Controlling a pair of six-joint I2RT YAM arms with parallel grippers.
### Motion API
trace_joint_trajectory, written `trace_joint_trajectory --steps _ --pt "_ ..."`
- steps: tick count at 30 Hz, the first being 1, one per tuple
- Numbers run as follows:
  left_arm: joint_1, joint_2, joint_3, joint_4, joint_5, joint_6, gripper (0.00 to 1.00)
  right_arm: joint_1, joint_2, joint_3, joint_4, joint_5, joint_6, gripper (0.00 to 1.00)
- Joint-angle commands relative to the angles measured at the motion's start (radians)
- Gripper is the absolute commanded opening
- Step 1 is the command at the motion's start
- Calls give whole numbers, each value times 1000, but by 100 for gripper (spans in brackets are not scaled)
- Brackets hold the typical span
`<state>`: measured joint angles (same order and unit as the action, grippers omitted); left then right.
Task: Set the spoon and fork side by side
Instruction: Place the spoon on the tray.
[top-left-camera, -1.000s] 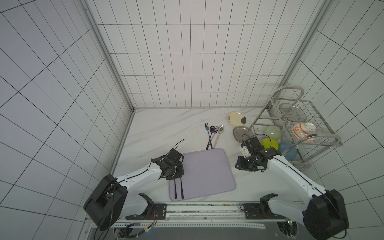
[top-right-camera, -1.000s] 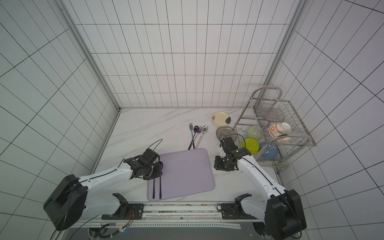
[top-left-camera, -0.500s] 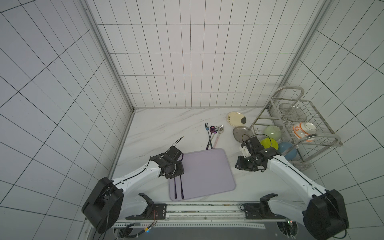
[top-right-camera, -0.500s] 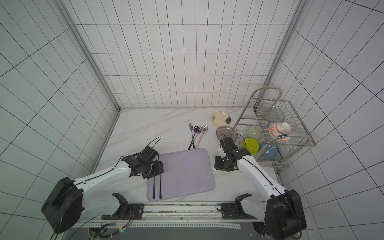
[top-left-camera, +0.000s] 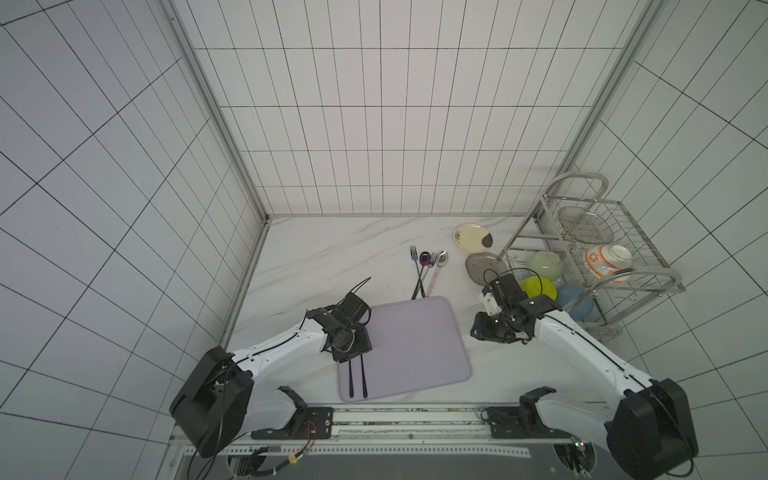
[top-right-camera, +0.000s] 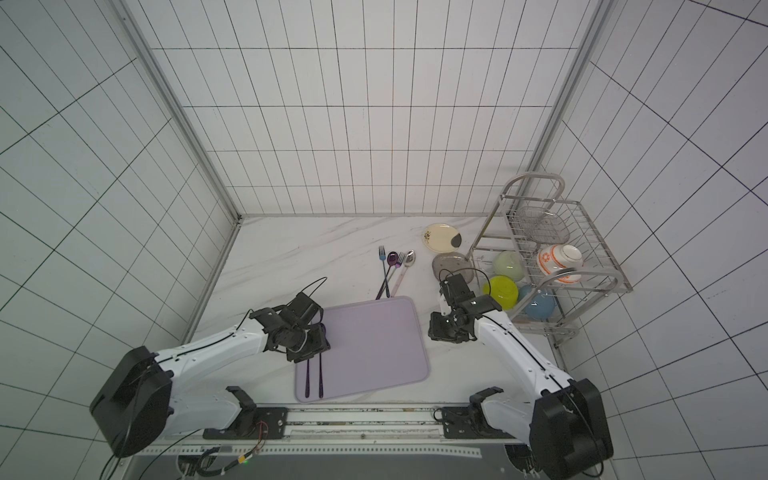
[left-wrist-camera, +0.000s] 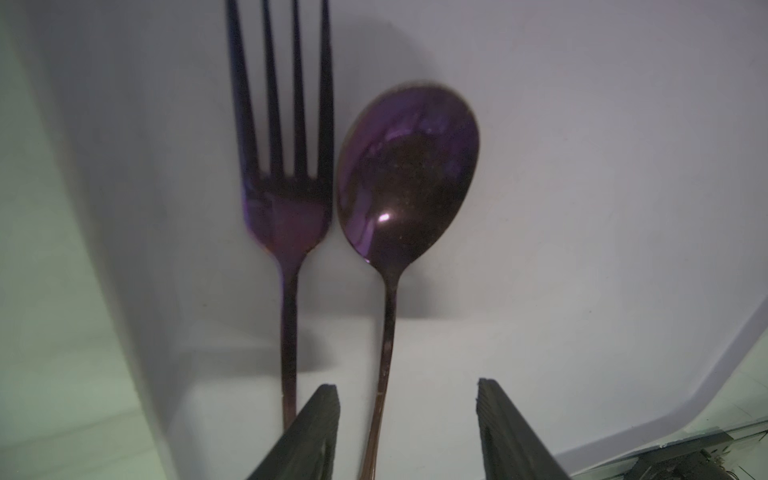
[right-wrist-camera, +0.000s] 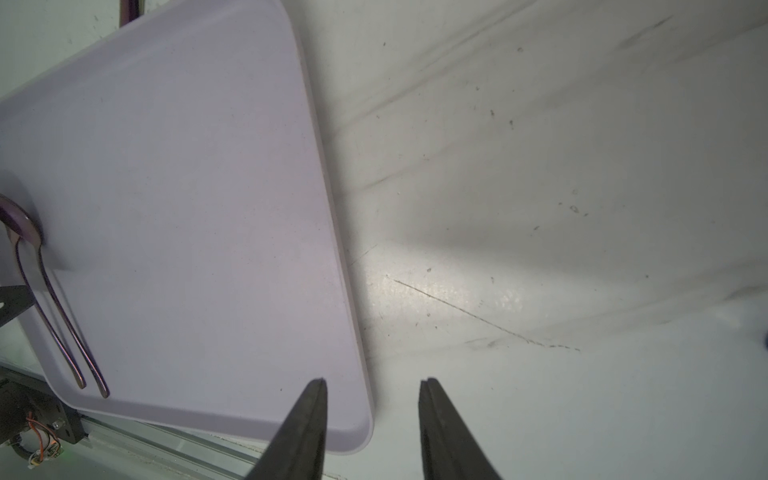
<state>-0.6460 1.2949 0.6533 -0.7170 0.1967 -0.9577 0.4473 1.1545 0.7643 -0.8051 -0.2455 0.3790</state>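
A dark purple fork and spoon lie side by side, almost touching, on the left part of the lavender tray. In both top views only their handles show, fork left of spoon; the heads are hidden under my left gripper. The left gripper is open just above the tray. The spoon's handle runs loose between its fingers, nearer one of them. My right gripper is open and holds nothing. It hangs over the tray's right rim near the front corner.
More cutlery lies in a bunch behind the tray. Two plates sit at the back right beside a wire dish rack holding bowls. The metal rail runs along the front edge.
My left gripper's jaws have spread apart, off the spoon's handle. The right gripper has opened slightly and stayed in place.
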Motion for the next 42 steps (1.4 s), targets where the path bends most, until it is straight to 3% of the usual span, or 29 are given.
trace_joint_trajectory --steps 1,20,27,33,42 --pt "-5 24 -23 61 20 -22 56 11 -3 -5 -19 17 9 40" --pt "-14 64 -57 159 78 -37 56 21 -2 -3 -21 19 9 40" --pt "-9 -5 22 11 -18 -4 60 23 -3 -5 -19 23 9 40" --pt "-17 32 149 -165 -129 81 60 30 5 -7 -18 28 11 39" --pt "-100 134 144 -98 -148 32 51 32 5 -7 -19 34 13 37"
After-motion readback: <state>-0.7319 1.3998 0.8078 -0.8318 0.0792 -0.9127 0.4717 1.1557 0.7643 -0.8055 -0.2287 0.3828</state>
